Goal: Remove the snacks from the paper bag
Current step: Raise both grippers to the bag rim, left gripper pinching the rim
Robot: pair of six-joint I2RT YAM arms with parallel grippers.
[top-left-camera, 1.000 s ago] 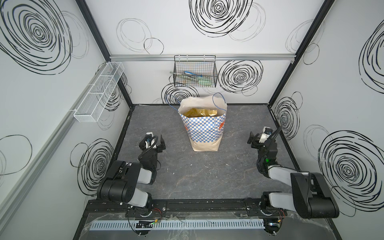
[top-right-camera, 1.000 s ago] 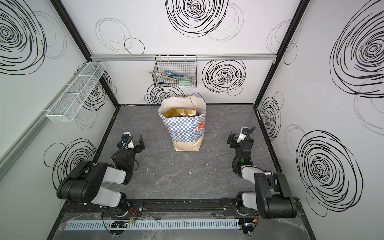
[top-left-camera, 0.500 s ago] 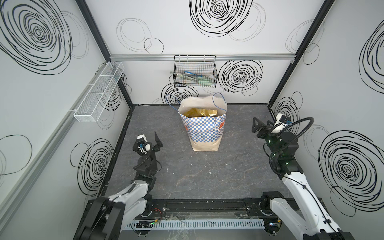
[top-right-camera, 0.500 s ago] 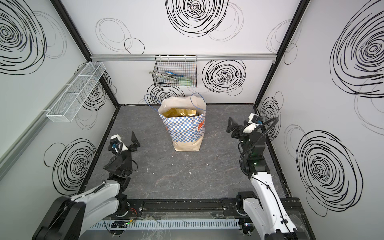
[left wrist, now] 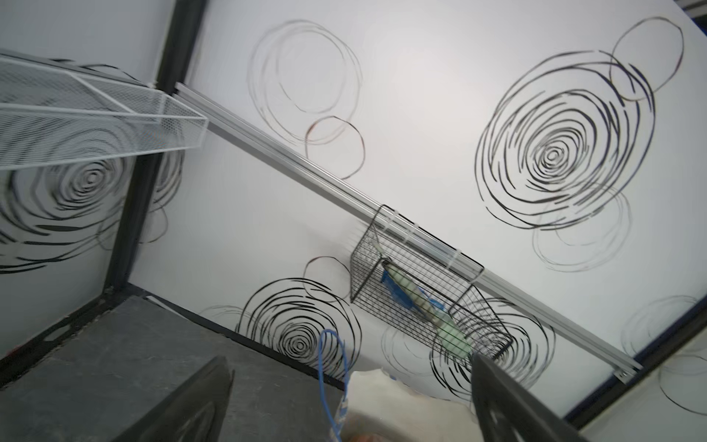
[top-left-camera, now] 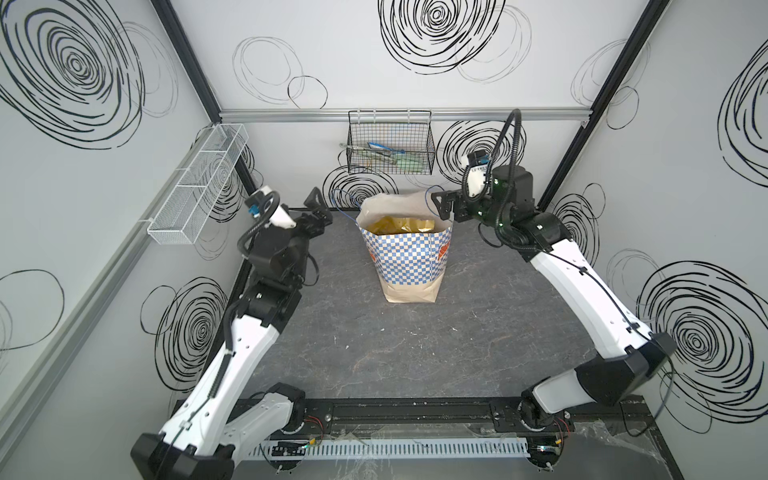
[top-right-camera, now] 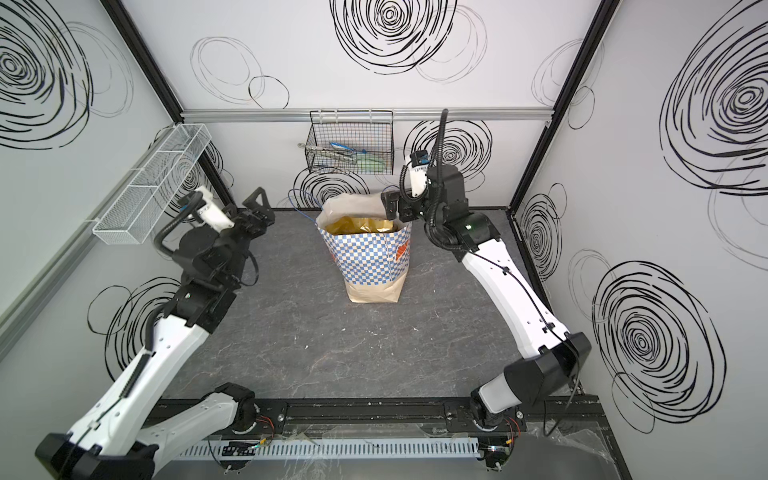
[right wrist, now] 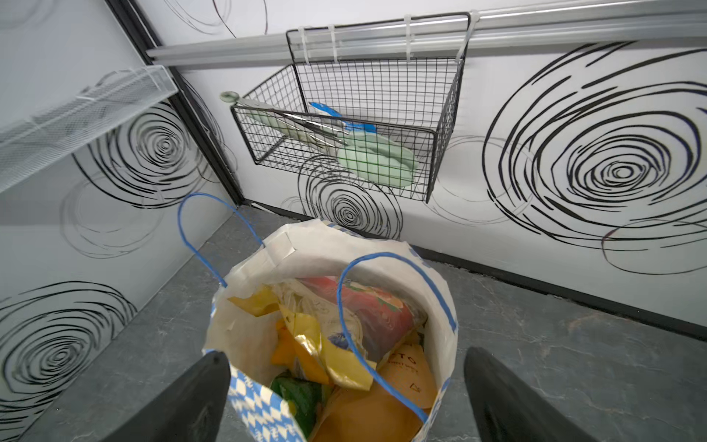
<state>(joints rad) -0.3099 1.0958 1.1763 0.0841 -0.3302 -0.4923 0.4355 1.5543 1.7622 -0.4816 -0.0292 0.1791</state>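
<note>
The paper bag point(top-left-camera: 409, 257) point(top-right-camera: 372, 257) stands upright at the back middle of the grey floor, mouth open, with a blue-and-white checkered band and thin blue cord handles point(right wrist: 382, 317). The snacks point(top-left-camera: 399, 225) point(top-right-camera: 357, 224) fill it: a red pouch point(right wrist: 378, 310), yellow packets point(right wrist: 329, 344), a green packet point(right wrist: 302, 394) and an orange pouch point(right wrist: 367, 417). My right gripper point(top-left-camera: 440, 205) point(top-right-camera: 390, 205) point(right wrist: 344, 354) hangs open at the bag's upper right rim, holding nothing. My left gripper point(top-left-camera: 322, 210) point(top-right-camera: 257, 208) point(left wrist: 349, 359) is open and empty, left of the bag point(left wrist: 382, 394).
A black wire basket point(top-left-camera: 390, 145) point(right wrist: 355, 130) with tongs and a green utensil hangs on the back wall just above the bag. A white mesh shelf point(top-left-camera: 199, 183) point(top-right-camera: 153, 183) juts from the left wall near my left arm. The arm bases sit on a front rail point(top-left-camera: 386, 449).
Both arms have risen from a low folded pose near the floor and reached toward the bag. The right gripper now sits at the bag's top rim. The bag has not moved.
</note>
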